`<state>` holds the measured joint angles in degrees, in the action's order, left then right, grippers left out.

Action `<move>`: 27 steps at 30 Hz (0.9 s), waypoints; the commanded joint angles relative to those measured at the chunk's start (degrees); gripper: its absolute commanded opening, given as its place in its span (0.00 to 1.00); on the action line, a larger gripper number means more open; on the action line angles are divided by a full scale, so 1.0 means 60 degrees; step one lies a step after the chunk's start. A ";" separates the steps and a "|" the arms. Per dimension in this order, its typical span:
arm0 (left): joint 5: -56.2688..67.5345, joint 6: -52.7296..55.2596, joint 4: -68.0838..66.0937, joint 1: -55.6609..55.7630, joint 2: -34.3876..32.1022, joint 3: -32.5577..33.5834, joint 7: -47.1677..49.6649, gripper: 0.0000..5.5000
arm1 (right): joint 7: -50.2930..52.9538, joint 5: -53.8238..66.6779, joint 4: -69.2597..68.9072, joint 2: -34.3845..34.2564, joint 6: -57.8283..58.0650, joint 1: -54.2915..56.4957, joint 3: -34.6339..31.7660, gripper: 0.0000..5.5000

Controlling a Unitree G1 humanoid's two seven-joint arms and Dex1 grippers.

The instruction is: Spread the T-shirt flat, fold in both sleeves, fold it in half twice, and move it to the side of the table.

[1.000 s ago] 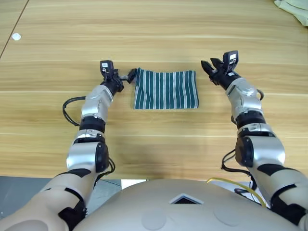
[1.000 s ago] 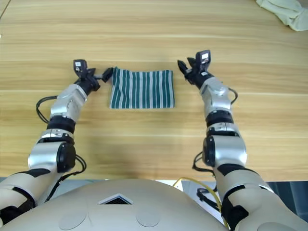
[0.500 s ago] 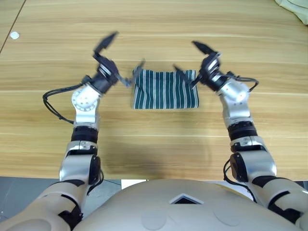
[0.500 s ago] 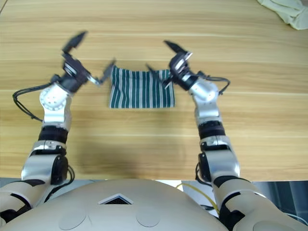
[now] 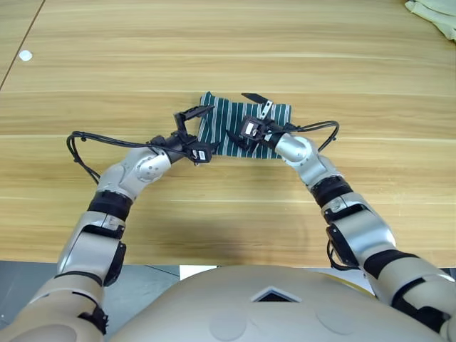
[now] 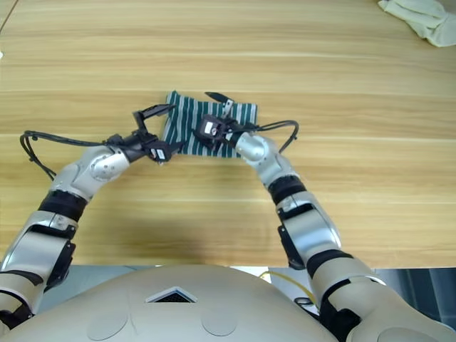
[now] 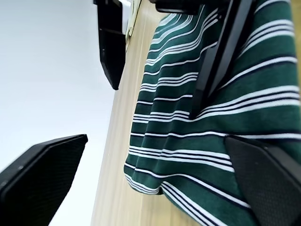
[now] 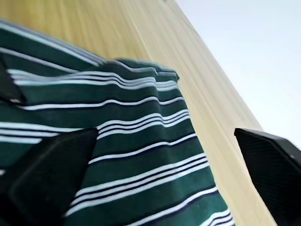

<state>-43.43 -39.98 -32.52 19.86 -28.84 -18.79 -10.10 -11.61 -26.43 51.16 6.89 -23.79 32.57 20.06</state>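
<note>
The T-shirt (image 5: 274, 125) lies folded into a small green, white-striped rectangle on the wooden table (image 5: 228, 43). My left gripper (image 5: 209, 128) stands open at the shirt's left edge, one finger raised above the cloth and one low beside it. My right gripper (image 5: 236, 114) is open too, over the shirt's middle, with its wrist lying across the cloth. In the left wrist view the striped T-shirt (image 7: 188, 141) sits between my own black fingers (image 7: 37, 174). The right wrist view has the T-shirt (image 8: 141, 141) just under its fingers (image 8: 47, 174).
A pale crumpled cloth (image 5: 434, 14) lies at the table's far right corner. A small white disc (image 5: 25, 55) sits far left. Bare wood surrounds the shirt on all sides, and the table's near edge runs close to my body.
Both arms have swung inward from the shirt's two sides. The open grippers now meet over the shirt's left part. The shirt lies where it was.
</note>
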 commanded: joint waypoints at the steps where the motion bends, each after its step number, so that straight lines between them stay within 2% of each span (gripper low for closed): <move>1: -0.0389 0.0438 -0.0316 -0.0371 -0.0267 -0.0600 -0.0105 0.98 | 0.0764 -0.0120 0.1053 -0.0465 0.0736 0.0711 0.0037 0.97; 7: -0.0400 0.0731 -0.0845 -0.0309 -0.0382 -0.1032 0.0243 0.98 | 0.1901 -0.0235 0.3037 -0.0245 0.1515 0.1378 0.0056 0.97; 12: -0.0190 0.0789 -0.1085 -0.0251 -0.0396 -0.1230 0.0342 0.98 | 0.1627 0.0361 0.3254 0.0034 0.1125 0.1467 -0.0371 0.97; 16: -0.0085 0.0833 -0.1500 -0.0060 -0.0368 -0.1322 0.0579 0.98 | 0.0737 0.0861 0.2778 0.0160 0.0447 0.1327 -0.0604 0.97; 21: 0.0431 0.0559 -0.1698 0.0130 -0.0339 -0.1222 0.0851 0.98 | -0.1339 0.1142 0.1525 0.0279 -0.0748 0.0383 -0.0143 0.97; 27: 0.2807 -0.0587 -0.1218 0.0005 -0.0115 -0.0539 0.0093 0.98 | -0.3384 0.2232 -0.0197 0.0442 -0.1808 -0.0586 -0.0069 0.97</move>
<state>-31.64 -41.47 -40.46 21.78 -29.70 -22.96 -5.27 -27.88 -15.46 52.82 9.19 -33.90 30.86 19.75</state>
